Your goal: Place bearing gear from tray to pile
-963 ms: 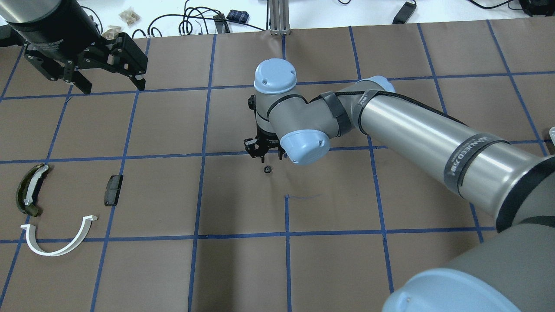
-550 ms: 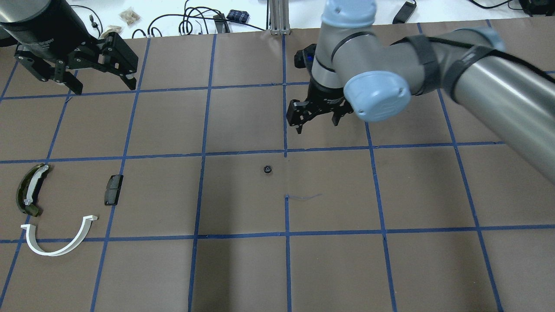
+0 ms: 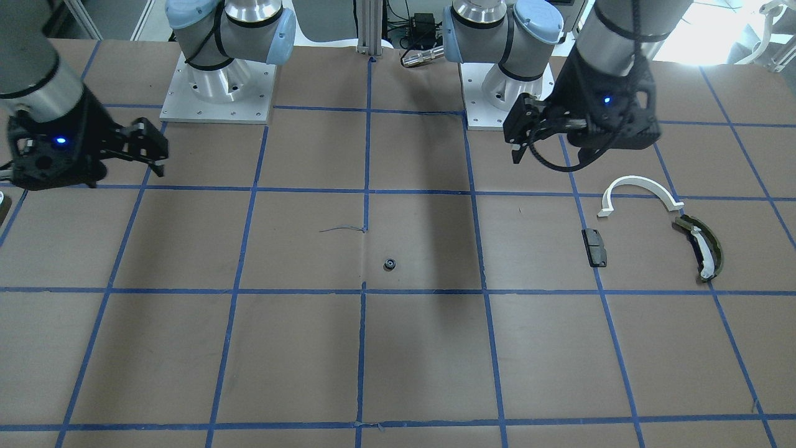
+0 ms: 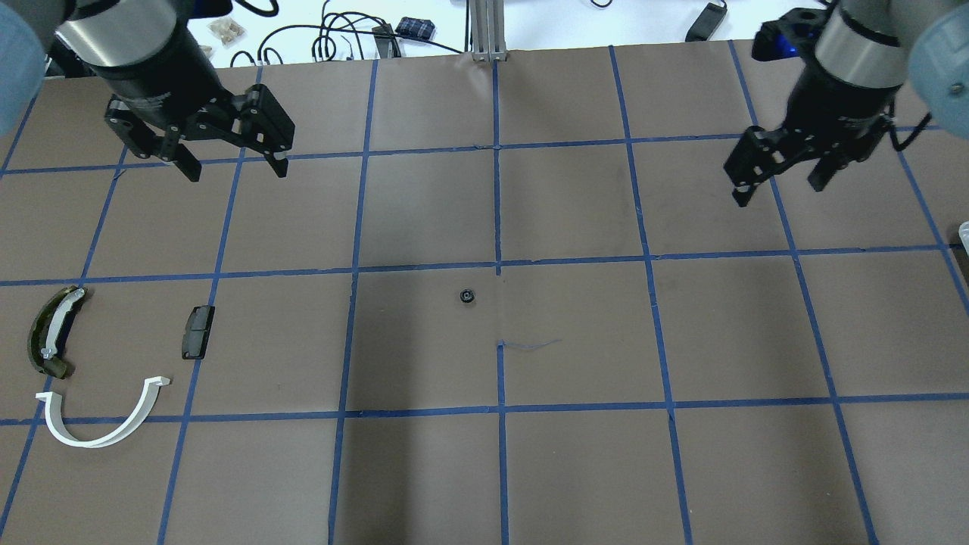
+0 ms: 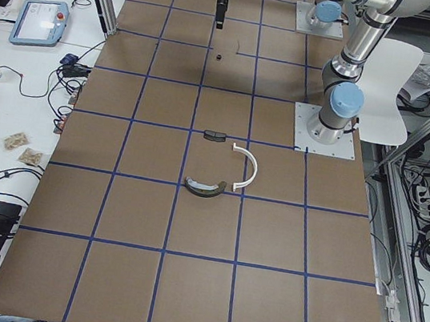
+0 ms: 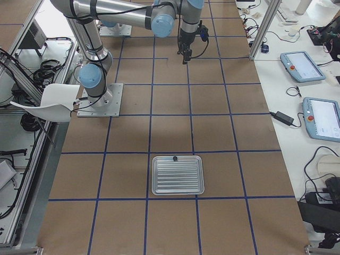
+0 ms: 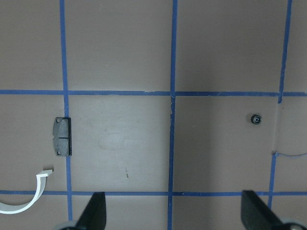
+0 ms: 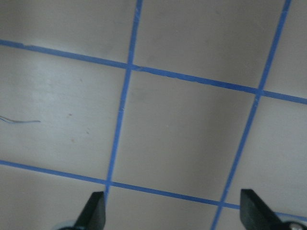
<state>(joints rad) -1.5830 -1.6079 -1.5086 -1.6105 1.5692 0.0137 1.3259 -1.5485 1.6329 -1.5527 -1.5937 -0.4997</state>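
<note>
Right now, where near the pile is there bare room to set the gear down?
The paper between the black pad and the bearing gear is bare, as is the patch between pad and white arc. It is tight where the olive shoe nears the arc's end.

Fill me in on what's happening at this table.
Nothing is being held right now. The left tool and right tool both hang open above the table. The small black bearing gear lies alone mid-table, apart from the pile on the robot's left: white half-ring, olive shoe, black pad. It is off the tray but not yet with the pile.
</note>
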